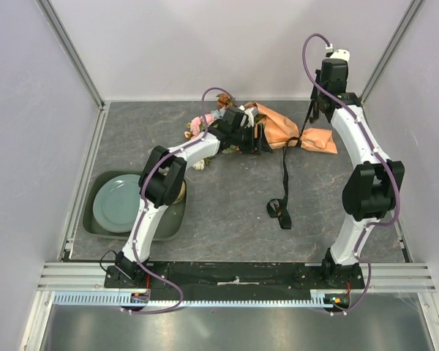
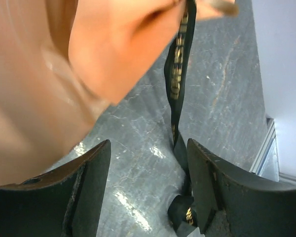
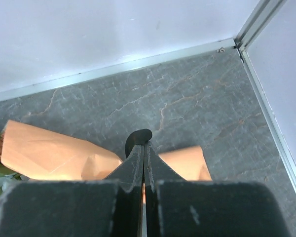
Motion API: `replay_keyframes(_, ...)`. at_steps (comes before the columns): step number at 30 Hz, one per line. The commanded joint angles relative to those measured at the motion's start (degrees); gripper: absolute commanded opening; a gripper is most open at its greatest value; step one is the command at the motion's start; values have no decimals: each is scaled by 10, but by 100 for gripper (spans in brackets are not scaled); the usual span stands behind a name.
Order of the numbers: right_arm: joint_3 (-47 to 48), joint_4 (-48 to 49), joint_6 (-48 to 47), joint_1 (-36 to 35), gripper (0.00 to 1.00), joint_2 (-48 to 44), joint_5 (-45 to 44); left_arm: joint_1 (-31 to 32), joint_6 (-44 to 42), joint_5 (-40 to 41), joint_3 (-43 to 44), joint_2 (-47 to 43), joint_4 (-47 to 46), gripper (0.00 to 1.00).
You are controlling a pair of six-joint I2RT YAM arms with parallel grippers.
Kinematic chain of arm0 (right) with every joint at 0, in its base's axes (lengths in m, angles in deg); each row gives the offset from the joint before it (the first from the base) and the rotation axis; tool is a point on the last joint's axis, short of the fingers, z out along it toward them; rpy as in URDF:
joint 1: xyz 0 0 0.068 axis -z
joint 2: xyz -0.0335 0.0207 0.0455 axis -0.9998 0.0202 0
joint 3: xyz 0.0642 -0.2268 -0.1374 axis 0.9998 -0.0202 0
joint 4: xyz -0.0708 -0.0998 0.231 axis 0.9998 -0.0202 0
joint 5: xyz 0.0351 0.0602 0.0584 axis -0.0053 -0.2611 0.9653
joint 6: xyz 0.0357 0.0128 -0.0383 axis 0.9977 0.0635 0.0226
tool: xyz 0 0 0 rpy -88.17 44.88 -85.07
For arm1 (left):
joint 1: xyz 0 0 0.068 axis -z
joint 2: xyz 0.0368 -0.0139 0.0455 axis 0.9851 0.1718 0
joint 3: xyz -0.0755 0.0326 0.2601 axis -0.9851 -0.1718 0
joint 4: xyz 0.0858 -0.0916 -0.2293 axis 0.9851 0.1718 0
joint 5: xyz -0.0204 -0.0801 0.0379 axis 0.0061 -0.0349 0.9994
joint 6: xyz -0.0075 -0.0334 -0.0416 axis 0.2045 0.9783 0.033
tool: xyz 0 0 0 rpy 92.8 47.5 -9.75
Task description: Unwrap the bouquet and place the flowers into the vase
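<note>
Left gripper (image 2: 149, 148) noted open: jaws spread wide, nothing clamped. Just past its tips, bouquet (image 1: 278, 126), paper cone (image 2: 49, 89) filling the upper left of the left wrist view, above the left finger and outside the gap. Black ribbon (image 2: 180, 59) hanging from the cone down to the table beyond the fingertips, close to the right finger; contact there not resolvable. Farther back, right gripper (image 3: 144, 145) fully closed, a black curl of ribbon pinched at its tips, poised above the cone's narrow end.

Near left: dark tray (image 1: 88, 219) carrying a pale green plate (image 1: 121, 203), set against the left rail (image 1: 84, 175). Open grey table (image 1: 227, 219) between arm bases and bouquet, crossed by the ribbon trailing toward the near side and ending in a small coil. Bouquet on its side at the far middle, close to the back wall (image 1: 227, 51), blooms leftward, narrow end rightward. Bare strip between the cone's tail and the right rail (image 3: 274, 123). Grey surface running on past the right gripper to the far right corner.

Paper orange-tan, creased. Ribbon lettered in gold. Flowers (image 1: 203, 126) pink and rust-brown with green leaves, partly hidden behind the left arm.
</note>
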Motion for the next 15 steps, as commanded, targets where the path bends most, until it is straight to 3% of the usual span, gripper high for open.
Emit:
replay_keyframes(1, 69, 24, -9, 8, 1, 57, 11, -1, -20, -2, 35, 17, 4, 69)
replay_keyframes(3, 90, 24, -10, 11, 8, 87, 11, -1, -29, -3, 41, 19, 15, 69)
replay_keyframes(4, 94, 25, -10, 11, 19, 97, 8, -1, -38, -6, 42, 18, 22, 69)
replay_keyframes(5, 99, 25, -9, 11, 45, 118, 3, 0, -42, -16, 41, 11, 25, 69)
replay_keyframes(6, 117, 23, -10, 15, 57, 131, -3, 0, -46, -20, 39, 7, 26, 69)
replay_keyframes(8, 149, -19, -12, 18, 70, 175, -21, 2, -48, -40, 38, -6, 27, 69)
replay_keyframes(11, 208, -81, -11, 23, 74, 207, -53, 5, -46, -58, 38, -33, 18, 70)
replay_keyframes(15, 173, -81, 0, 23, 78, 185, -38, 6, -29, -61, 57, -33, 7, 70)
